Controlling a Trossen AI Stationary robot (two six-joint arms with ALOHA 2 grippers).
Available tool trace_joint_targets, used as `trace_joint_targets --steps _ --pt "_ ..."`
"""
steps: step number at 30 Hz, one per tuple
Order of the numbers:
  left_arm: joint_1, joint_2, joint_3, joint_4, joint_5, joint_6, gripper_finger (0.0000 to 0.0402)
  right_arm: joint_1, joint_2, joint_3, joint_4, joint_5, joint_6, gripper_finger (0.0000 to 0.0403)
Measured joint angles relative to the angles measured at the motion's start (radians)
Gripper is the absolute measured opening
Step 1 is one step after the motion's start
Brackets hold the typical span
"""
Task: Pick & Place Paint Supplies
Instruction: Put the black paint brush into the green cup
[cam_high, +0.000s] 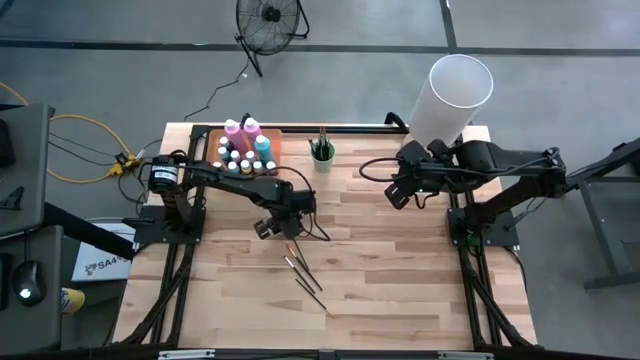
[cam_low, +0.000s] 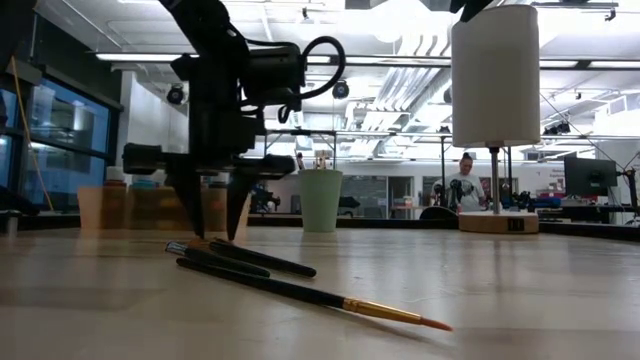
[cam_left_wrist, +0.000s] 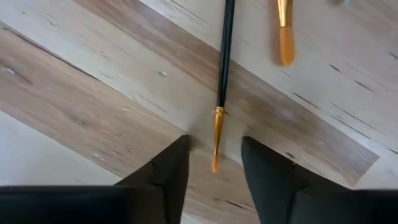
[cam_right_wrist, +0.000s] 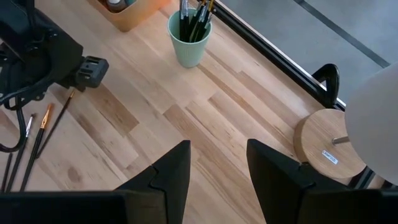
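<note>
Left gripper (cam_left_wrist: 214, 177), fingers apart, straddles the brush (cam_left_wrist: 222, 81) tip; brush looks light, thin, stiff, roll-prone, so better pinched mid-handle than at the bristles; right gripper (cam_right_wrist: 217, 171) open, idle.

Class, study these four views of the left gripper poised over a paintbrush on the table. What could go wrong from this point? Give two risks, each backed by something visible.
1. The left gripper straddles only the brush by its thin orange tip, so closing there may let it slip or pivot.
2. Other brushes lie close beside it; the open fingers coming down could nudge or scatter them.

The right gripper waits open near the lamp base.
</note>
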Motion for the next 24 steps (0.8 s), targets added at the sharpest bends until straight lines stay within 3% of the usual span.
trace_joint_targets --steps 13,24 --pt "0.000 0.001 -0.002 -0.018 0.015 -0.009 0.0010 0.000 0.000 0.000 0.001 -0.002 -0.001 0.0152" --pt "0.000 -0.005 -0.003 -0.026 0.029 -0.028 0.0001 0.000 0.000 0.000 0.001 -0.014 -0.003 0.0152"
